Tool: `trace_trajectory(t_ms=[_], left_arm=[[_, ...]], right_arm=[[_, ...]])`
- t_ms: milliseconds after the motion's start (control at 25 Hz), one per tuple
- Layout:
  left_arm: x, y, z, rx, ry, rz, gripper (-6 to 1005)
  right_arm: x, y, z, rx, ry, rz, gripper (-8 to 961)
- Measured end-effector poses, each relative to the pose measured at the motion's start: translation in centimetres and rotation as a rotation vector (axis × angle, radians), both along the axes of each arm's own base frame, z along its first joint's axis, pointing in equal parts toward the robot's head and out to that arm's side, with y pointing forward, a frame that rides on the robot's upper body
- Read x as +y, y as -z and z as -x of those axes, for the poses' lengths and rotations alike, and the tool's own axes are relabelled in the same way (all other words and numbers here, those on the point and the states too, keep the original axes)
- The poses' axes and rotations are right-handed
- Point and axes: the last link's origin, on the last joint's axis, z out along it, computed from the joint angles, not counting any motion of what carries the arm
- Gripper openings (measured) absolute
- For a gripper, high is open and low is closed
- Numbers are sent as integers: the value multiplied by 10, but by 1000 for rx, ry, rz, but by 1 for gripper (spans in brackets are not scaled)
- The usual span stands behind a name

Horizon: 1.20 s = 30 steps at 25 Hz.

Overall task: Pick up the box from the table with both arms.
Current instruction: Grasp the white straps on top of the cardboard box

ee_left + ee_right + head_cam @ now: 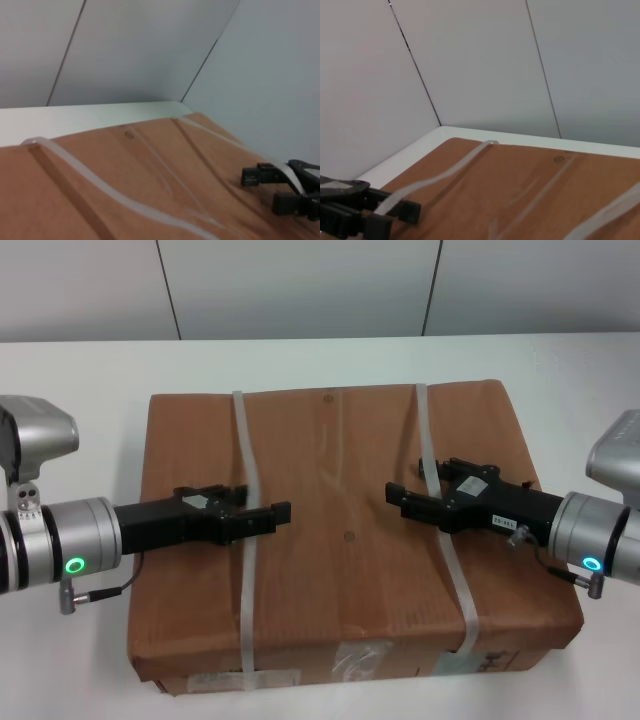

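The box (340, 570), wrapped in wrinkled brown paper, lies flat on the white table (80, 370), with labels and tape on its near side. Two whitish straps bind it, one left (245, 580) and one right (455, 580). My left gripper (262, 502) reaches in over the box top at the left strap, fingers apart, with the strap running between them in the right wrist view (390, 199). My right gripper (418, 478) is at the right strap in the same way, fingers apart in the left wrist view (262, 190).
A grey panelled wall (300, 285) stands behind the table's far edge. Bare tabletop (580, 370) shows left, right and behind the box. The box's near side (350, 665) is close to the picture's bottom edge.
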Motion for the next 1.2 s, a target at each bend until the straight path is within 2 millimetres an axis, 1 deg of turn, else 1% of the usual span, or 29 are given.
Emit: trace_trajectory(t_ms=[280, 440, 520, 680, 960, 1160, 1200], left_arm=[[3, 2, -7, -5, 7, 18, 753], [6, 10, -18, 4, 40, 56, 753], [6, 10, -20, 4, 46, 60, 753], [9, 12, -26, 5, 61, 63, 703], [12, 10, -27, 3, 65, 42, 615], [12, 9, -25, 2, 64, 33, 383], [12, 10, -25, 3, 64, 33, 354]], right_arm=[[4, 0, 10, 17, -36, 7, 758], [7, 5, 19, 17, -69, 15, 757], [10, 7, 24, 12, -94, 16, 756], [13, 8, 29, 5, -117, 15, 755], [14, 7, 29, -10, -143, -10, 673], [12, 8, 27, -19, -156, -33, 617], [11, 8, 27, -21, -159, -35, 610]])
